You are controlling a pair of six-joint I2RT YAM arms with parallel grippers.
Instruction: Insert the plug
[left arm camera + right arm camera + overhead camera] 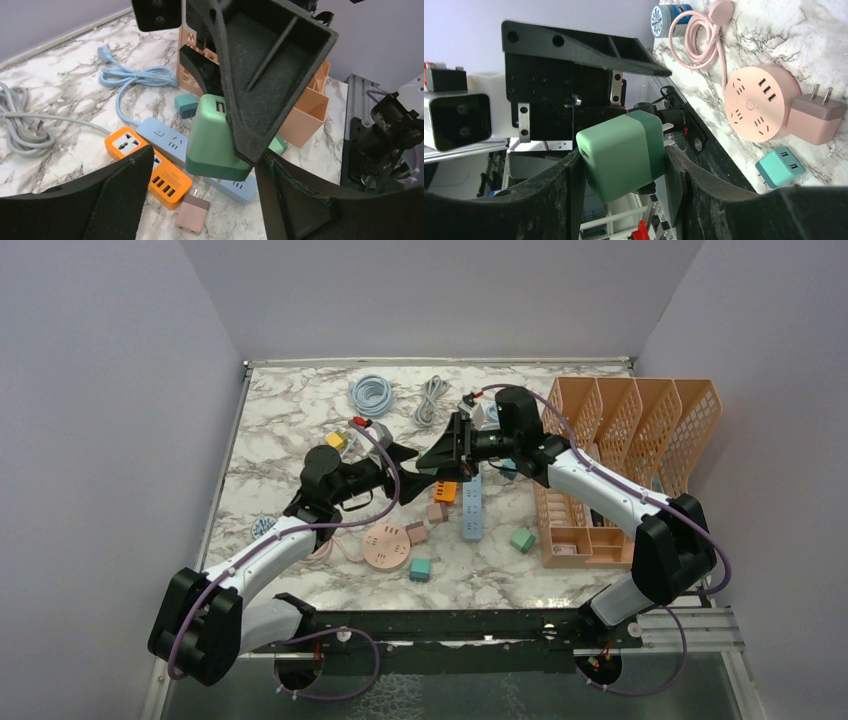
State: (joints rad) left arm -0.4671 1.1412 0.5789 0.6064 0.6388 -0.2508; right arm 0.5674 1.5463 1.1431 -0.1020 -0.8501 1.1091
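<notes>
Tabletop (290,430): right end effector (624,172) around plug (616,150)

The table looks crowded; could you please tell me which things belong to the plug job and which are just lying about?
Job: green plug in the right claw; blue power strip; orange power strip, possibly.
Lying about: pink round hub; pink plug; teal plug; file rack; grey cable.

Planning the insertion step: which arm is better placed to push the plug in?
Right: its jaws hold the green plug near the blue power strip; the left jaws are open and empty.
</notes>
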